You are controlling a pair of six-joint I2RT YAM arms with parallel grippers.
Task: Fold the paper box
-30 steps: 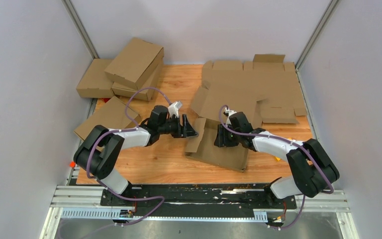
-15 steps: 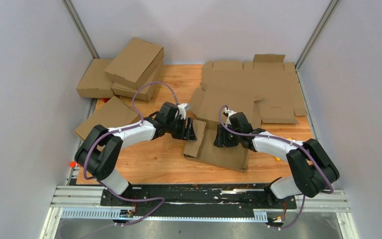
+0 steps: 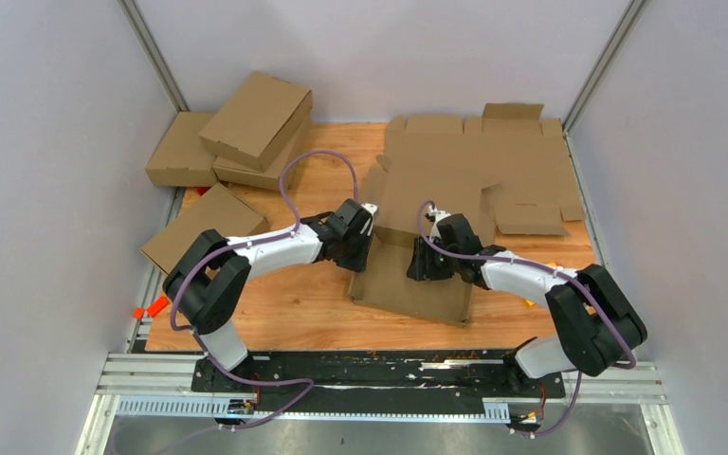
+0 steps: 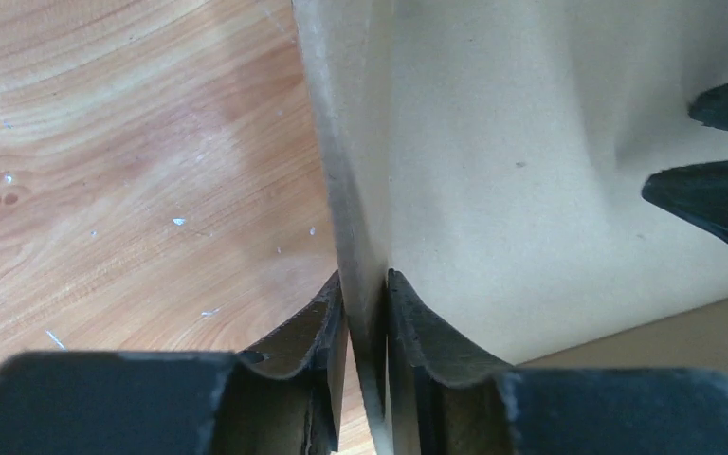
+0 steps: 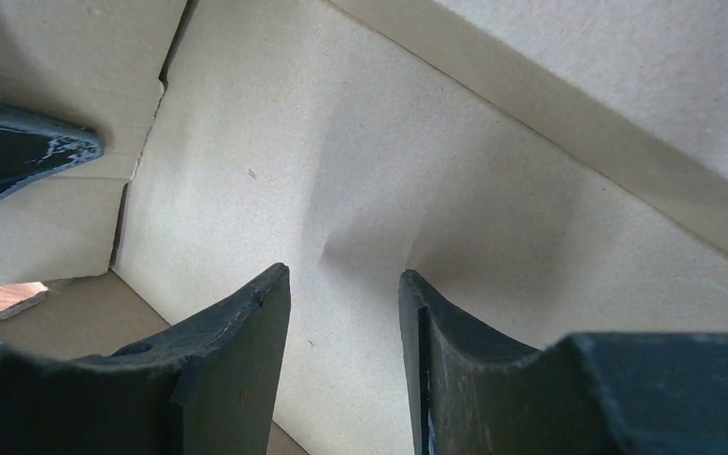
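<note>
The paper box point(image 3: 427, 292) is a brown die-cut sheet lying partly folded at the table's middle. My left gripper point(image 3: 368, 250) is at the box's left side. In the left wrist view this gripper point(image 4: 367, 286) is shut on the edge of the side flap point(image 4: 360, 171), which stands upright. My right gripper point(image 3: 420, 263) is inside the box on its bottom panel. In the right wrist view this gripper point(image 5: 343, 277) has its jaws slightly apart with nothing between them. Their tips touch a dented cardboard panel point(image 5: 389, 161). The right fingers point(image 4: 720, 194) show in the left wrist view.
Folded brown boxes point(image 3: 256, 118) are stacked at the back left, with one more point(image 3: 204, 226) near the left arm. Flat die-cut sheets point(image 3: 502, 156) lie at the back right. The wooden table point(image 3: 275, 299) has grey walls on three sides. A small orange thing point(image 3: 152, 307) lies at the left edge.
My left gripper has moved right to the box's left side flap and closed on it. The flap, which leaned inward, now stands up. The right arm has not moved.
</note>
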